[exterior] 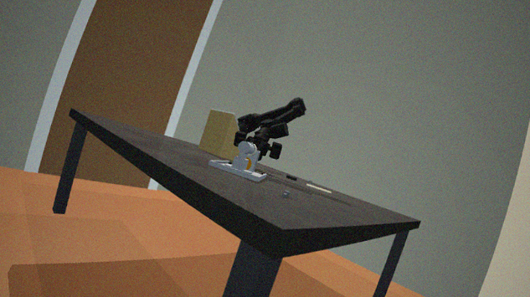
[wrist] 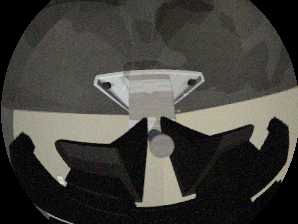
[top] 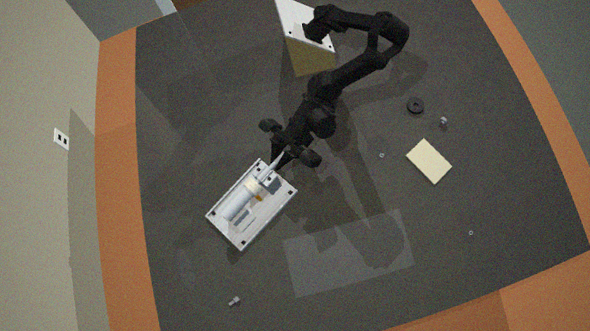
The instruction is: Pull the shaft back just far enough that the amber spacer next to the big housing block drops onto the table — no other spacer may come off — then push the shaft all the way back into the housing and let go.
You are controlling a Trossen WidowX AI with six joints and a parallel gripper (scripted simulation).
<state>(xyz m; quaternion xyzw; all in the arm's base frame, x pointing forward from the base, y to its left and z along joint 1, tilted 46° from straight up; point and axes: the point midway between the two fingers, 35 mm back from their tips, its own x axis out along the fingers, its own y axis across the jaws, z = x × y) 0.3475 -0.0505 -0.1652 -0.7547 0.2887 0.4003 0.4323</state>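
Observation:
The pale housing [top: 238, 203] [exterior: 246, 146] [wrist: 152, 100] stands on a white base plate [top: 266, 219] [exterior: 229, 168]. A thin pale shaft [top: 275, 162] runs out of its bracket toward the arm; its round end [wrist: 161, 146] faces the wrist camera. My gripper [top: 280, 159] [wrist: 153, 121] is shut on the shaft, outside the bracket. A cream band [top: 252, 185] shows around the line of the shaft. The amber spacer [top: 258, 198] [exterior: 248, 164] shows below that line, between the uprights and over the plate. Whether it still hangs on the shaft I cannot tell.
A tan box [top: 313, 59] [exterior: 218, 133] with a white top stands at the arm's base. A cream pad [top: 429, 160], a black ring [top: 415, 105], a small metal part [top: 443, 120] and small washers lie right of the arm. A bolt [top: 233, 301] lies below the plate.

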